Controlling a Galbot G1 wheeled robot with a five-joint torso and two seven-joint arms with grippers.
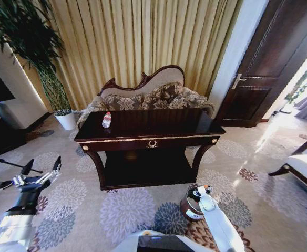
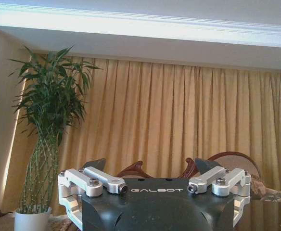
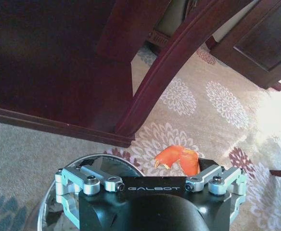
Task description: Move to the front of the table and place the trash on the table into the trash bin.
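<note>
Daylit room, strong glare at three o'clock, warm dim tones elsewhere.

In the head view, daylight pours in from the three o'clock side, washing the carpet [image 1: 279, 131] near the door [image 1: 269, 63] to near white, while the nine o'clock corner stays dark. The glossy table [image 1: 159, 123] mirrors the sofa [image 1: 148, 97] behind it, and straight edges bow toward the frame corners. In the left wrist view the curtain [image 2: 179, 120] glows amber, backlit, and the ceiling cornice [image 2: 140, 24] is bright. In the right wrist view the table's lower shelf [image 3: 44, 62] is deep shadow; the carpet at three o'clock blows out.
</note>
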